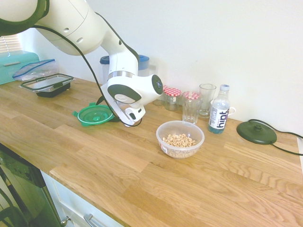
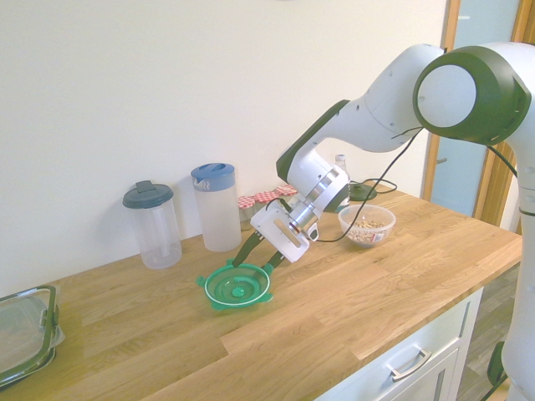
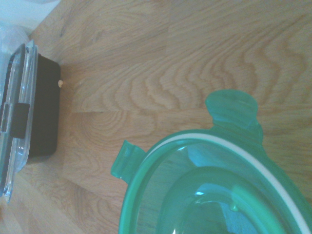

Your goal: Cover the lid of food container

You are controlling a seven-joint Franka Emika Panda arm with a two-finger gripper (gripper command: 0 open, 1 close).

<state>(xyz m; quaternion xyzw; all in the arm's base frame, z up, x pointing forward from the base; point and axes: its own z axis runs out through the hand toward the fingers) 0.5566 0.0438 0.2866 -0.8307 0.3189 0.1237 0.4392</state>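
Second exterior view: the pincer (image 2: 258, 251) stands wide, its fingers spread apart, with nothing held between them. The green lid (image 2: 238, 286) lies on the wooden worktop (image 2: 326, 313) just below and beyond the fingertips; whether either finger touches its rim cannot be established. The food container (image 1: 180, 140), a clear bowl holding ring-shaped cereal (image 1: 179, 141), sits uncovered on the arm-base side of the pincer, apart from the lid. The black-rimmed container (image 3: 30, 105) is on the pincer's opposite side, beyond the lid.

Progress: assessed as early, at the approach to the lid. No part of the covering is done. Outstanding: grip the lid, lift it, carry it to the bowl and seat it on the rim.
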